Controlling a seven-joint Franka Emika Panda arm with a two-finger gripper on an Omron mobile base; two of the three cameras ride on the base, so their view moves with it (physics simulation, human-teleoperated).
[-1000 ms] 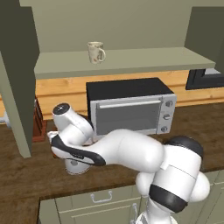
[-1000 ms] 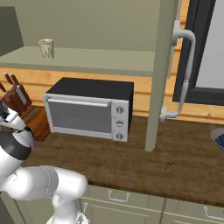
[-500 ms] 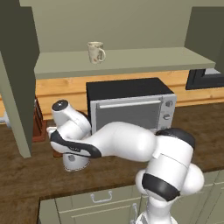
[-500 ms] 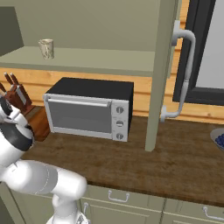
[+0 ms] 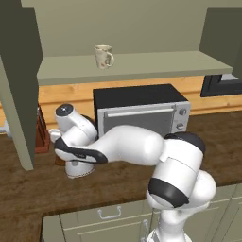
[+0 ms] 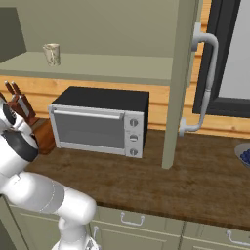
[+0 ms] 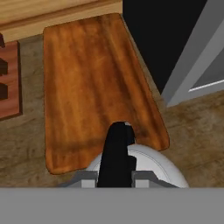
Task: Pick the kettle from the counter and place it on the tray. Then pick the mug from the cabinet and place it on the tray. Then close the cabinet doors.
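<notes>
Item, kettle [image 7: 144, 164]: pinched by its black handle in our gripper [image 7: 116, 175], carried in the last second from low over the counter [image 5: 28, 189] to the near edge of the tray [image 7: 96, 87], which we judge ready for set-down; mug [image 5: 104, 56] awaits on the cabinet [image 5: 142, 66] shelf.

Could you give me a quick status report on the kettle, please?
End effector shut on kettle handle. Kettle at near edge of tray. Mug on cabinet shelf. Nothing on tray ahead.
</notes>
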